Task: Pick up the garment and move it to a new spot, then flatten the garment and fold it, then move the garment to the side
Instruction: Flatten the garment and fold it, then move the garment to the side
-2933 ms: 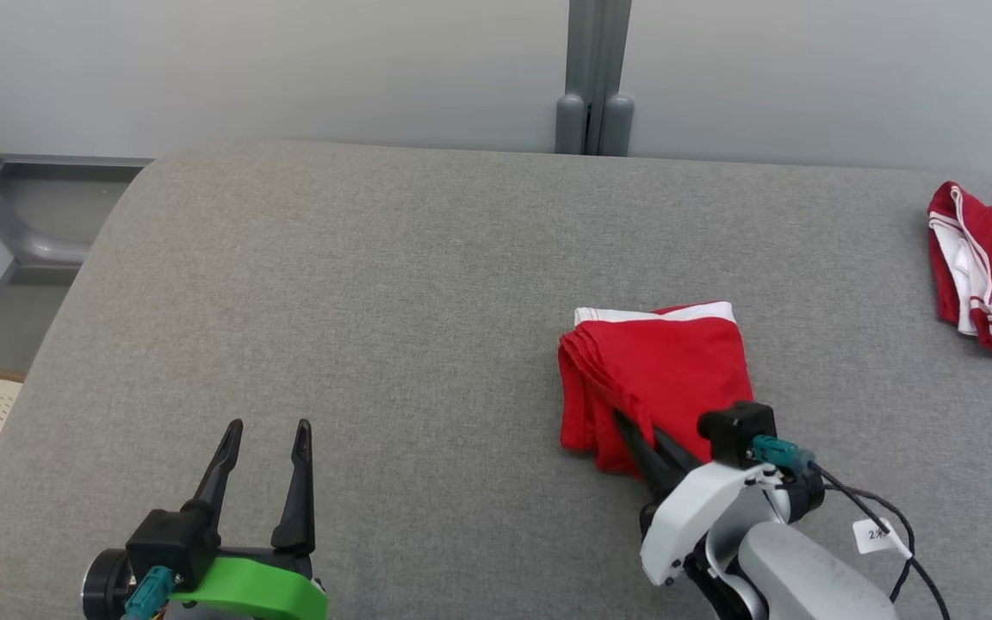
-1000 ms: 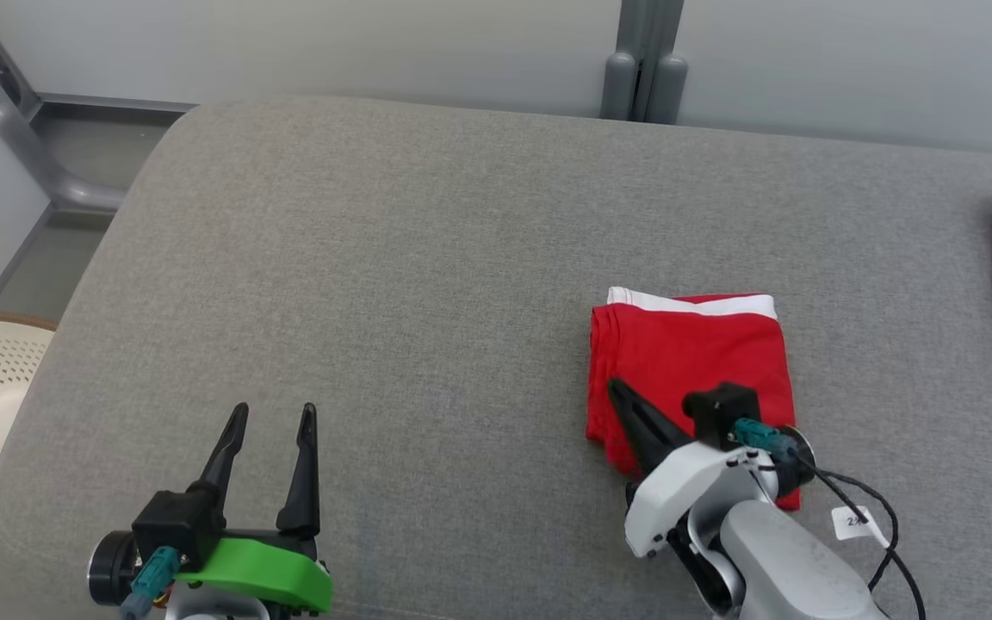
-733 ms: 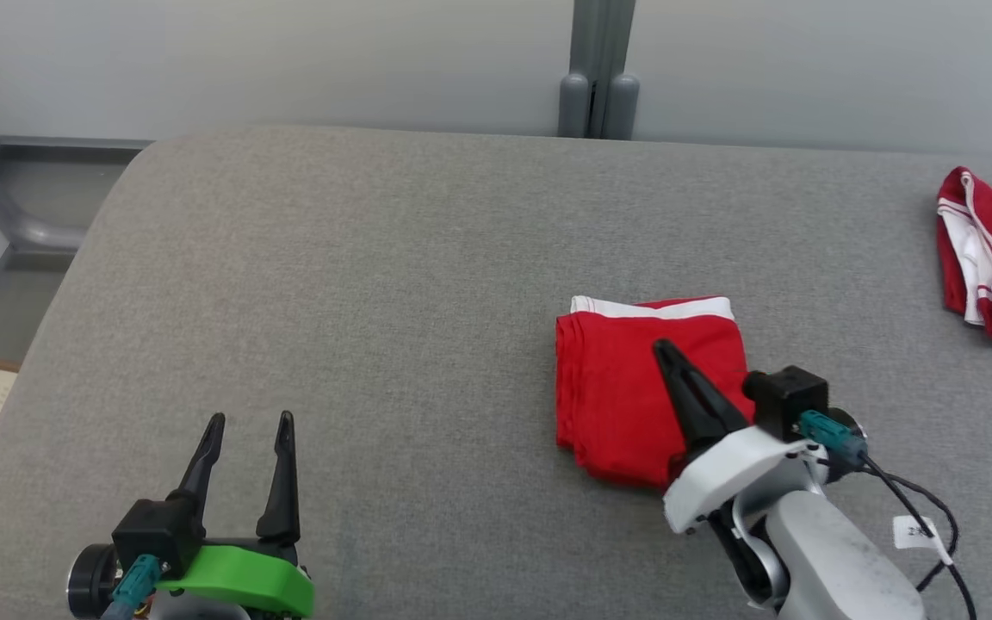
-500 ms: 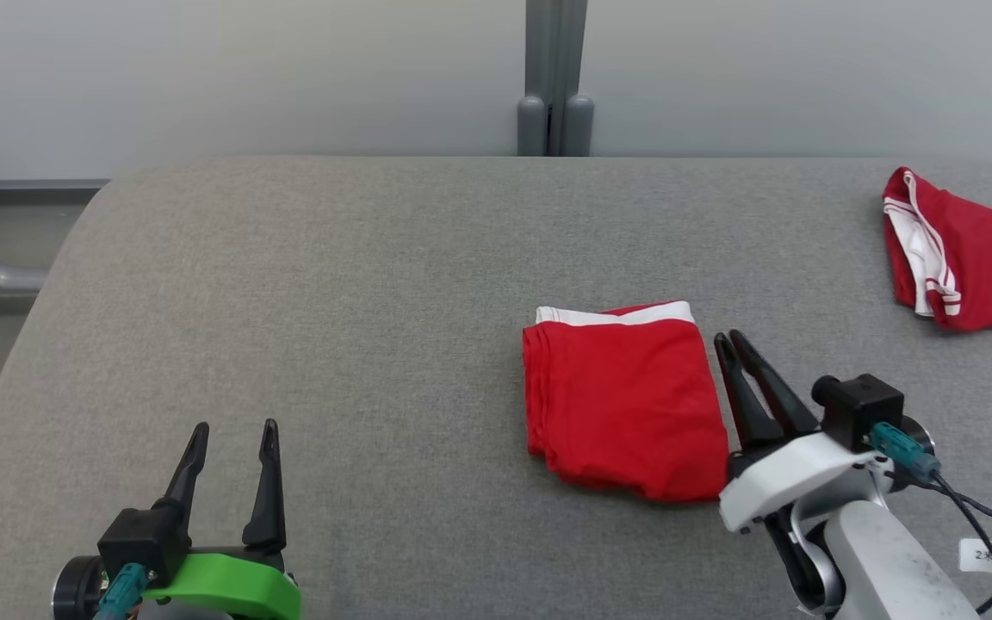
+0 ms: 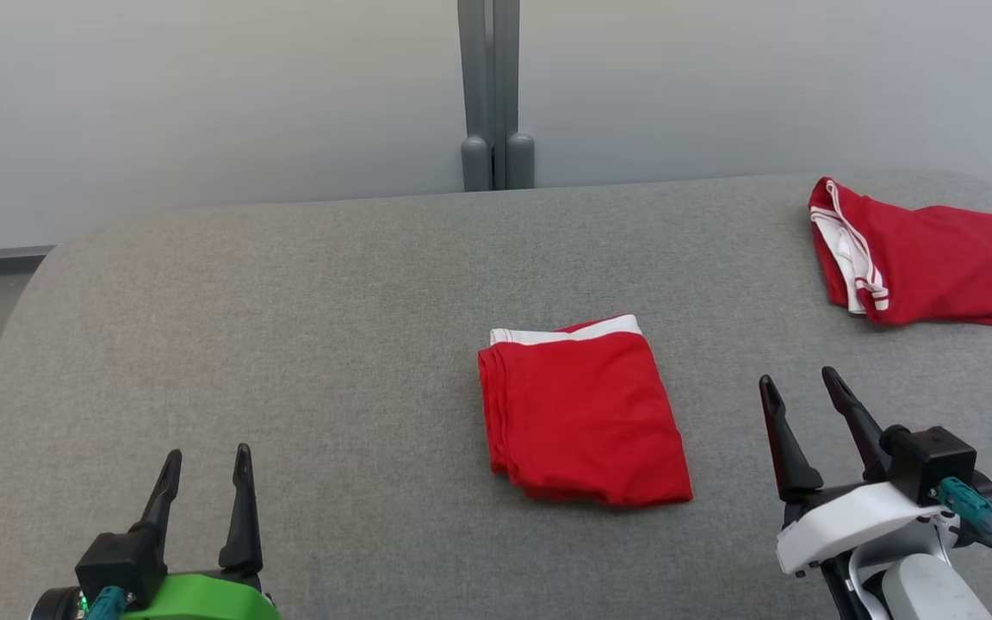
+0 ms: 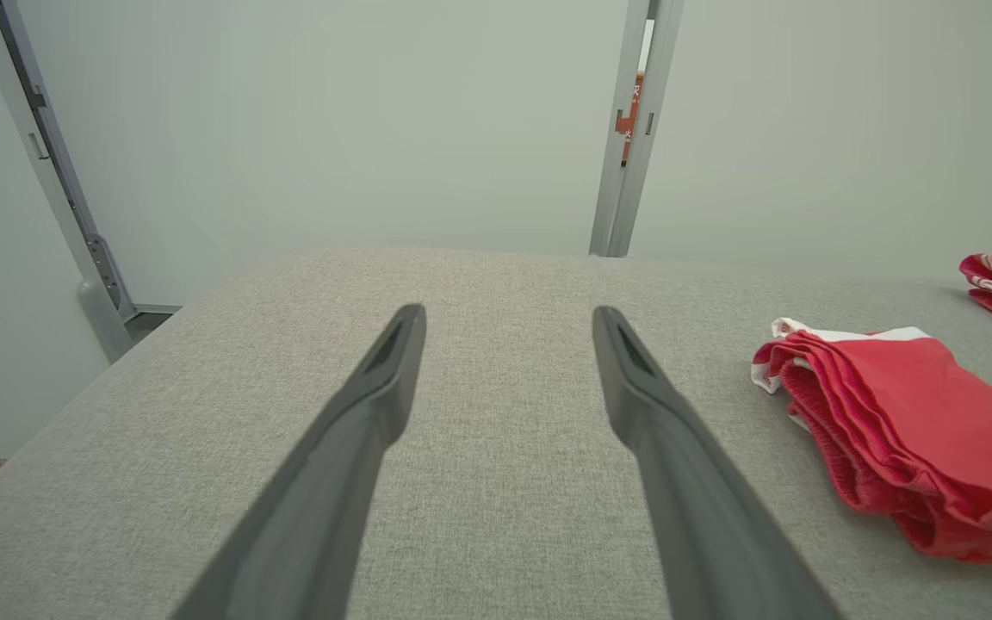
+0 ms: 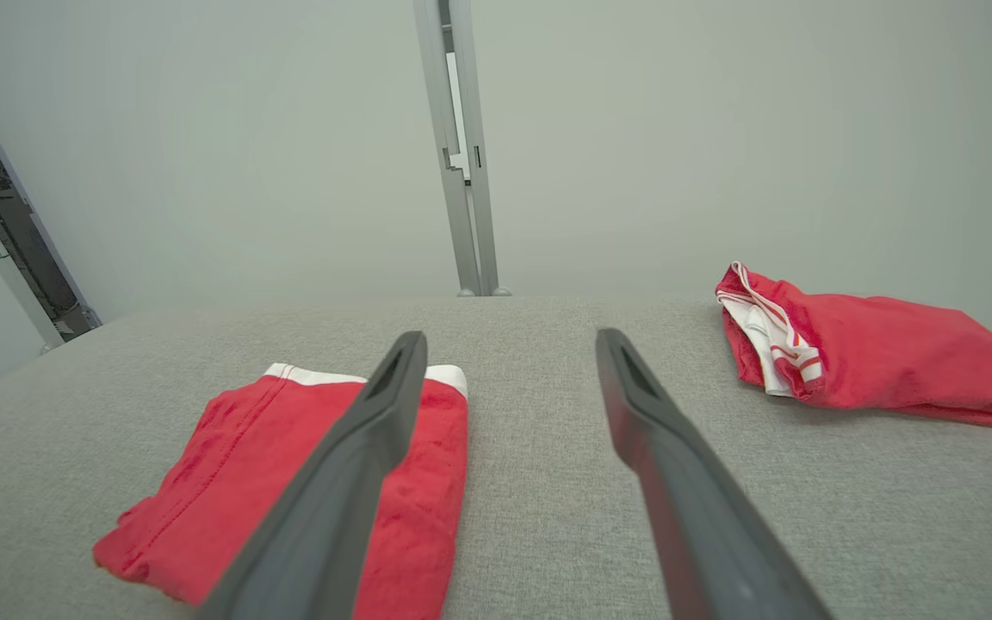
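Garment (image 5: pixel 582 413), red with a white band along its far edge, lay folded into a neat rectangle on the grey padded surface (image 5: pixel 332 327), a little right of the middle. Its stacked folded edges showed along the robot's left side, and its near edge was slightly uneven. It rested flat, and nothing was touching it.

The right claw (image 5: pixel 797 379) stood just to the right of the garment, level with its near half and clear of the cloth. Its two dark fingers were spread apart with only bare grey fabric between them. In the right wrist view one finger crossed in front of the garment's near corner, though whether it hung above the cloth or beside it could not be told from that view.

The left claw (image 5: pixel 207 454) sat at the lower left, well apart from the garment. Its fingers were also spread and nothing was in them. Its wrist view showed the garment off to the right, layers facing the camera.

A second red cloth (image 5: pixel 926 267), loosely bunched and with white, red-striped trim at its left end, lay near the far right corner of the surface, well apart from the garment. Behind the surface rose a pale wall (image 5: pixel 203 103) with a grey post (image 5: pixel 496 95).
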Controlling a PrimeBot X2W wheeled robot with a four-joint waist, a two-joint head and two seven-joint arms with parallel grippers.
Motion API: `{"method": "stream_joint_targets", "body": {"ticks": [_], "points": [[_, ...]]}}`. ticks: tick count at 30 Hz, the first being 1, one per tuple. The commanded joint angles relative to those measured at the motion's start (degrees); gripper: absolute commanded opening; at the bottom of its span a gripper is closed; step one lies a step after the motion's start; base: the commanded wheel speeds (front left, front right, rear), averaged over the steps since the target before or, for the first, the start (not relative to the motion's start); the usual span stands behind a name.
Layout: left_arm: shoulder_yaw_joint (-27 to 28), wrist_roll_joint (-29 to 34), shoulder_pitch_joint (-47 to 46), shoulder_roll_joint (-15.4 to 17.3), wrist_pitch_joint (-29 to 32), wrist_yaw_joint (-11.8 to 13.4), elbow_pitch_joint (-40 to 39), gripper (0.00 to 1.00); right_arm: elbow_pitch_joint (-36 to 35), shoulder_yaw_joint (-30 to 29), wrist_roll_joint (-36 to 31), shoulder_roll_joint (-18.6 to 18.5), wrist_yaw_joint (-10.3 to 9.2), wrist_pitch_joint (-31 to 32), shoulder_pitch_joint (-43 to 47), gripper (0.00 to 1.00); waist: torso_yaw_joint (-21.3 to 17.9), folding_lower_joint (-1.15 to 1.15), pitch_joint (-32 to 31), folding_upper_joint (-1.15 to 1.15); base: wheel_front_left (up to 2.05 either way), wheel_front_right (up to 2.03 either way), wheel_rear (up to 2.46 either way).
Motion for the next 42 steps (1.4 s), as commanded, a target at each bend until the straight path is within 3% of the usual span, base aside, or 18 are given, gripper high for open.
{"method": "stream_joint_targets", "body": {"ticks": [1, 14, 42], "points": [[0.51, 0.16, 0.76, 0.46, -0.16, -0.17, 0.05, 1.0, -0.8, -0.25, -0.1, 0.08, 0.0, -0.15, 0.81, 1.0, -0.36, 0.0, -0.4, 0.0, 0.0, 0.0, 0.0], [-1.21, -1.65, 1.08, 1.55, -0.16, -0.17, 0.57, 1.0, -3.82, -0.96, 2.52, -0.53, 0.0, -0.15, 3.17, 1.0, 0.1, 0.0, -1.01, 0.0, 0.0, 0.0, 0.0], [-0.16, -3.91, 0.5, 3.8, -0.16, -0.13, 1.43, 1.0, -2.9, -1.96, 2.19, 0.45, 0.0, -0.15, 4.72, 1.0, 0.43, 0.0, -1.56, 0.0, 0.0, 0.0, 0.0]]}}
